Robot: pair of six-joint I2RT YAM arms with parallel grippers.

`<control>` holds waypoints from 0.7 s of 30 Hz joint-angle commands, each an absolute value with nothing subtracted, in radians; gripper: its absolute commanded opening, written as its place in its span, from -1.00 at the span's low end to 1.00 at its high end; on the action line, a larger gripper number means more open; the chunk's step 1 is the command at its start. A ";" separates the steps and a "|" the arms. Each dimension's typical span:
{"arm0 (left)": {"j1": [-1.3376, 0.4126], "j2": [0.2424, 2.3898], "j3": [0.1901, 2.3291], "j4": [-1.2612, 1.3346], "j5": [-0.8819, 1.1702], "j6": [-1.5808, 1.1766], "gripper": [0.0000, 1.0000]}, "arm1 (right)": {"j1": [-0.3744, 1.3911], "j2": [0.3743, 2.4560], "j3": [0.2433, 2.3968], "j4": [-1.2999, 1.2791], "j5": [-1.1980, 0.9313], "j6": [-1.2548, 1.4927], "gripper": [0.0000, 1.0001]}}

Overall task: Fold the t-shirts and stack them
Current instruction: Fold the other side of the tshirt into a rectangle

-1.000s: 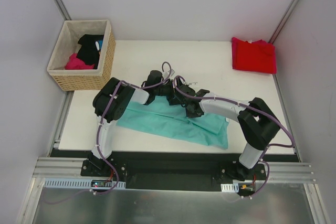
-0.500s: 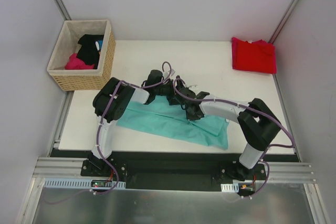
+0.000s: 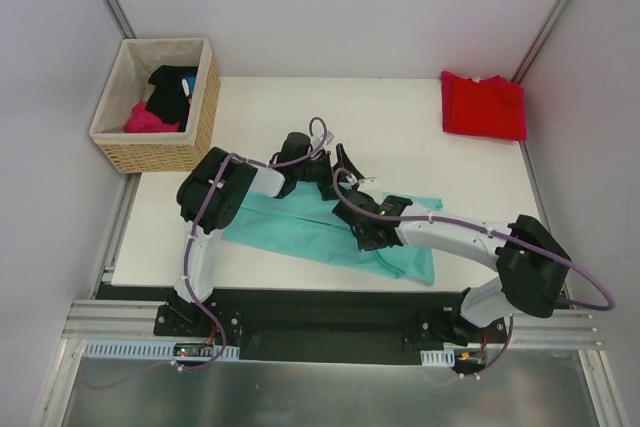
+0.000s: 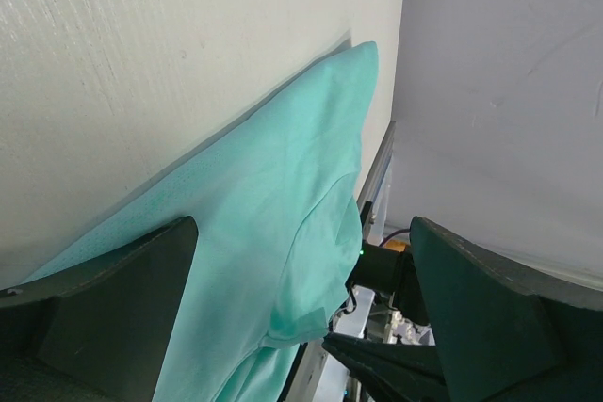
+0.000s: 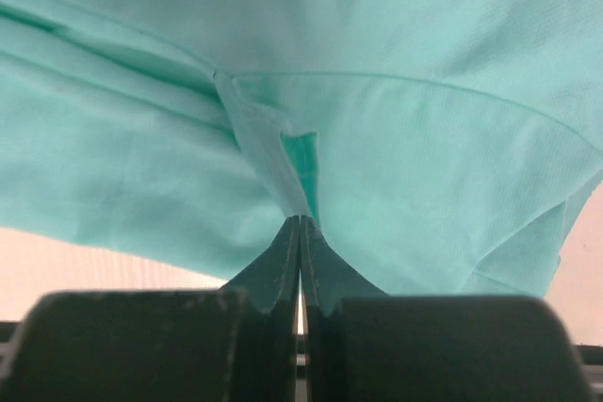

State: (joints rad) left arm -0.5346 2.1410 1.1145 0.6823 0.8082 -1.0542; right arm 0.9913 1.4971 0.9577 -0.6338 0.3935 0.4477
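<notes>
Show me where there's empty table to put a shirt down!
The biggest bare patch of table is at the back, between the basket and the red shirt. A smaller one lies in front of the red shirt, on the right. The middle is crowded: the left arm and right arm lean over the green shirt.

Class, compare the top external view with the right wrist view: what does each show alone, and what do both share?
Top external only: the folded red t-shirt at the far right corner of the table, and the wicker basket holding a black garment and a pink garment. Right wrist only: a close look at the right gripper pinched shut on a fold of fabric. Both: the teal t-shirt.
</notes>
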 commanded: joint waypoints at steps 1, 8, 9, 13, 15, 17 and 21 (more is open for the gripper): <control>-0.528 2.146 1.117 0.604 0.779 -1.002 0.98 | 1.041 1.467 0.966 -0.707 0.423 0.505 -0.99; -0.528 2.143 1.111 0.603 0.779 -0.997 0.98 | 1.063 1.433 0.995 -0.790 0.554 0.549 -0.99; -0.528 2.141 1.109 0.603 0.781 -0.997 0.98 | 1.062 1.425 1.017 -0.804 0.578 0.546 -0.99; -0.529 2.141 1.106 0.603 0.778 -0.997 0.98 | 1.023 1.390 1.075 -0.841 0.646 0.520 -0.99; -0.529 2.140 1.103 0.603 0.775 -0.996 0.98 | 0.983 1.388 1.080 -0.828 0.664 0.503 -0.99; -0.529 2.137 1.101 0.603 0.773 -0.996 0.98 | 0.935 1.410 1.085 -0.807 0.661 0.465 -0.99; -0.529 2.132 1.094 0.603 0.772 -0.994 0.98 | 0.893 1.498 1.075 -0.747 0.631 0.426 -0.99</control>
State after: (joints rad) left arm -0.5350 2.1407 1.1160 0.6754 0.8078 -1.0504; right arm 0.9245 1.4292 1.0630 -0.7750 0.6132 0.4763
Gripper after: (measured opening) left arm 0.990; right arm 0.012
